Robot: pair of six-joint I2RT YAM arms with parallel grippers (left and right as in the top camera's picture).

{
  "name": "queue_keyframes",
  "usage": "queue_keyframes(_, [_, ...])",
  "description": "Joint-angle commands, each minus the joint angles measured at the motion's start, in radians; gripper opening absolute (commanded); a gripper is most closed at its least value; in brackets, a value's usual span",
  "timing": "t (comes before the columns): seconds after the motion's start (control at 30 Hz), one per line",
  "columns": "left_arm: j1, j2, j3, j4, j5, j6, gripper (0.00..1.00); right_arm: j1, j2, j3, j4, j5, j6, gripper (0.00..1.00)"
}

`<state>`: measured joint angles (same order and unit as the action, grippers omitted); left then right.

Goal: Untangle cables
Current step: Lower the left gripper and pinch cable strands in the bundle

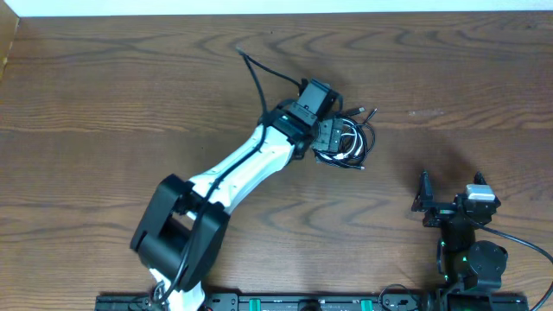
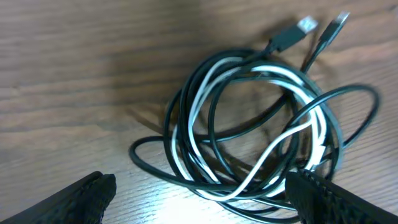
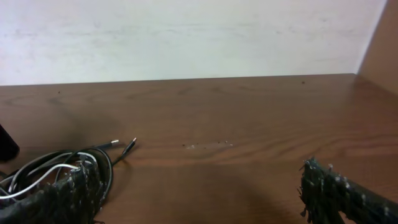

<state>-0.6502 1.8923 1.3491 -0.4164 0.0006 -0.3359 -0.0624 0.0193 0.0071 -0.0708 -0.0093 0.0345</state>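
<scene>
Left arm [image 1: 246,164] reaches forward, gripper [image 2: 200,198] spread above the cables [image 2: 188,121].

A dark brown wood-grain worktop [image 1: 104,95] fills the scene, its grain running in long wavy bands. Behind its far edge stands a plain off-white wall [image 3: 186,37], faintly mottled. A light brown side panel [image 3: 380,50] rises at the right corner. The lighting is soft and even.

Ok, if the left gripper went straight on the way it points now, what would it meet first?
Most likely the cables: the open left gripper points down at their tangled loops, which sit between its fingers in the wrist view. Its height above them is unclear; the table lies beneath.
</scene>
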Motion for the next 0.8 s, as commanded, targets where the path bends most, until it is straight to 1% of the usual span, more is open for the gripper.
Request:
queue_keyframes(0.0, [-0.001, 0.033, 0.023, 0.007, -0.029, 0.029, 0.94, -0.002, 0.000, -0.002, -0.004, 0.006, 0.010, 0.99])
queue_keyframes(0.17, [-0.001, 0.064, 0.023, 0.008, -0.087, 0.028, 0.94, -0.002, 0.000, -0.002, -0.004, 0.006, 0.010, 0.99])
queue_keyframes(0.33, [-0.002, 0.094, 0.023, 0.035, -0.091, 0.029, 0.95, -0.002, 0.000, -0.002, -0.004, 0.006, 0.010, 0.99])
queue_keyframes(0.4, [-0.001, 0.110, 0.023, 0.051, -0.091, 0.029, 0.98, -0.002, 0.000, -0.002, -0.004, 0.006, 0.010, 0.99])
queue_keyframes(0.67, [-0.002, 0.151, 0.023, 0.068, -0.091, 0.047, 0.98, -0.002, 0.000, -0.002, -0.004, 0.006, 0.010, 0.99])
queue_keyframes(0.73, [-0.001, 0.152, 0.023, 0.068, -0.091, 0.047, 0.96, -0.002, 0.000, -0.002, -0.004, 0.006, 0.010, 0.99])
queue_keyframes(0.77, [-0.001, 0.152, 0.023, 0.067, -0.091, 0.045, 0.91, -0.002, 0.000, -0.002, -0.004, 0.006, 0.010, 0.99])
